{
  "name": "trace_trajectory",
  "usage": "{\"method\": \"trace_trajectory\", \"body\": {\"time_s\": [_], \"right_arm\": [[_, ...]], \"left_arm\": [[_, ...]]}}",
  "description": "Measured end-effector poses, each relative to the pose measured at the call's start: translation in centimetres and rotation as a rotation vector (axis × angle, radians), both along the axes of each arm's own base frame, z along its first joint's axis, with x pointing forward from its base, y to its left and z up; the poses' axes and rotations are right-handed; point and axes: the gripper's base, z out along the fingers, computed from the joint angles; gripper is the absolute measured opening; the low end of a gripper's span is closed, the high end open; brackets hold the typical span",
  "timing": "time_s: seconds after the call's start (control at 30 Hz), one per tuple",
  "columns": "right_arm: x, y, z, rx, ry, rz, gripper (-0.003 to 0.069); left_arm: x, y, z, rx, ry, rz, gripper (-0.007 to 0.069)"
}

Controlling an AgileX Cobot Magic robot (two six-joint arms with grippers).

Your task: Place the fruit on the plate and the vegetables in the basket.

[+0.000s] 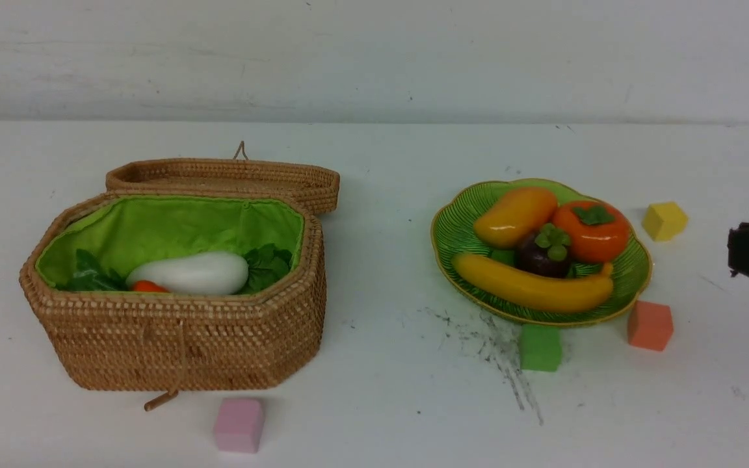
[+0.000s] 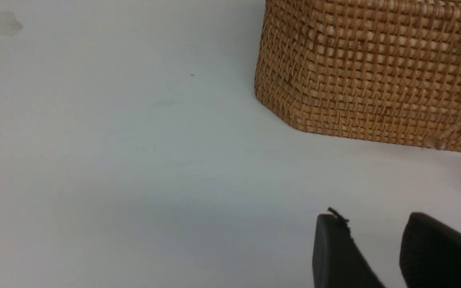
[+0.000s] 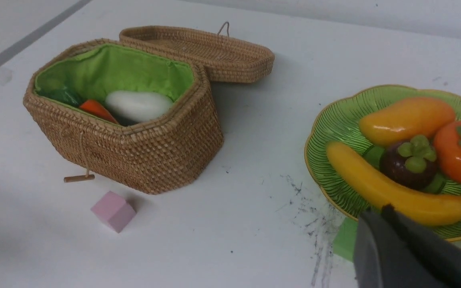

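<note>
Left claw (image 2: 368, 256) hangs low beside the basket (image 1: 179, 338), jaws parted, holding nothing. Inside lie the radish (image 1: 189, 273) and carrot (image 1: 149, 286); a pink cube (image 1: 238, 424) sits in front. Rightward, the plate (image 1: 456, 227) carries four fruits, ringed by green (image 1: 540, 348), orange (image 1: 649, 325) and yellow (image 1: 664, 220) cubes. Right claw (image 3: 388, 218) is closed, empty.

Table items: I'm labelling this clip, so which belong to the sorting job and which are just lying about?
Job: banana, mango, persimmon, mangosteen, plate, carrot, white radish, basket.
Lying about: pink cube, green cube, orange cube, yellow cube.
</note>
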Motion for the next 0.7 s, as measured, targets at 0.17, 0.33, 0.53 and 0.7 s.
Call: {"method": "trace_trajectory", "body": {"time_s": [0.17,0.33,0.53,0.7], "right_arm": [[0.1,-0.3,-0.2,-0.061,-0.01,-0.009,-0.0005],[-0.1,-3.1,-2.1,-0.097,0.083,-0.259,-0.0003],[-3.7,-6.0,-6.5,-0.112,0.099,-0.541,0.0003],[-6.4,-6.2,-11.5,-0.086,0.012,-0.568,0.0006]], "left_arm": [[0.0,0.0,0.0,0.0,0.0,0.0,0.0238],[0.0,0.0,0.0,0.0,0.001,0.0,0.0238],[0.0,0.0,0.0,0.0,0.001,0.0,0.0238],[0.0,0.0,0.0,0.0,0.001,0.0,0.0238]]}}
